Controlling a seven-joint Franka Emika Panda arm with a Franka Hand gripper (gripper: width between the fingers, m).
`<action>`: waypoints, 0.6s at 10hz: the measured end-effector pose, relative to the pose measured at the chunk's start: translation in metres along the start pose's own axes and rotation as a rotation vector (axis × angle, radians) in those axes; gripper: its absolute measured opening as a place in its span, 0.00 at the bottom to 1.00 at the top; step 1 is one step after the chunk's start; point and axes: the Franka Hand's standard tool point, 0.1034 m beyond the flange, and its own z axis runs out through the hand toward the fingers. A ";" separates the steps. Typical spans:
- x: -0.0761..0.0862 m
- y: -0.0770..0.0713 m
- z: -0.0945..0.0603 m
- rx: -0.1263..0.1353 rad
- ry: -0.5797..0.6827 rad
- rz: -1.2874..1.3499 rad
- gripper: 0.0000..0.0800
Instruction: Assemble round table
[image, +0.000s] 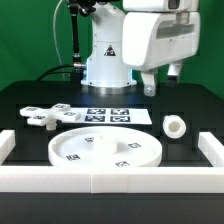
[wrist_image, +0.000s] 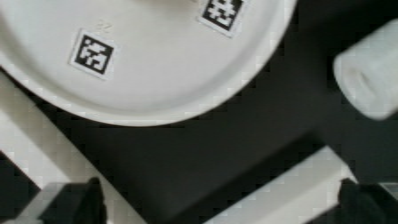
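Note:
The large white rimmed round disc (image: 105, 150) lies flat at the table's front middle, with small tags on its top. It also shows in the wrist view (wrist_image: 143, 50). The cross-shaped foot (image: 45, 115) lies at the exterior view's left. The short cylindrical leg (image: 176, 127) lies on its side at the exterior view's right, and is a blurred white shape in the wrist view (wrist_image: 370, 80). My gripper (image: 158, 85) hangs above the table, in front of and above the leg, touching nothing. In the wrist view the gripper (wrist_image: 217, 205) is open and empty, its dark fingertips (wrist_image: 71, 202) wide apart.
The marker board (image: 110, 115) lies behind the disc. Long white border bars run along the front (image: 110, 185), the exterior view's left (image: 8, 145) and right (image: 212, 150). A bar crosses the wrist view (wrist_image: 267, 185). The robot's base (image: 105, 60) stands at the back.

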 end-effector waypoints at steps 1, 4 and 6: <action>-0.019 0.002 0.010 0.006 -0.005 -0.021 0.81; -0.050 0.020 0.041 0.017 -0.002 -0.095 0.81; -0.055 0.030 0.055 0.027 -0.003 -0.104 0.81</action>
